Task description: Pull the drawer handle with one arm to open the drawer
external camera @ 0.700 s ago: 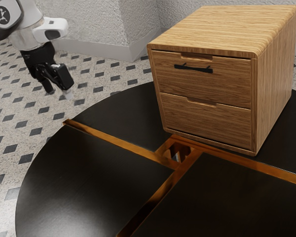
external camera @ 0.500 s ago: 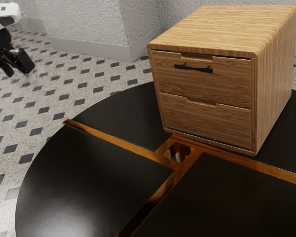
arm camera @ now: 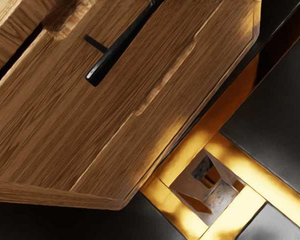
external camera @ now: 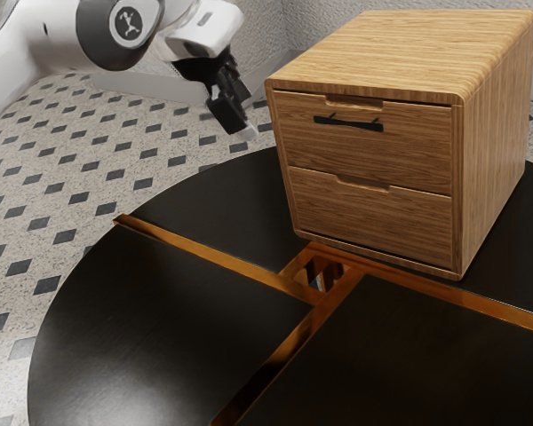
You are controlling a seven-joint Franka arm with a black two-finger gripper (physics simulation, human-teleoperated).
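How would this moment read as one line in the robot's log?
phase: before grasp | arm: exterior view's left of cabinet, touching nothing | top drawer: shut | handle: not yet gripped

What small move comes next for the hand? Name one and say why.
Probably carry the hand toward the exterior view's right, up to the black handle on the top drawer. The hand hangs apart from the cabinet, off its front edge, and the top drawer sits flush, not yet pulled.
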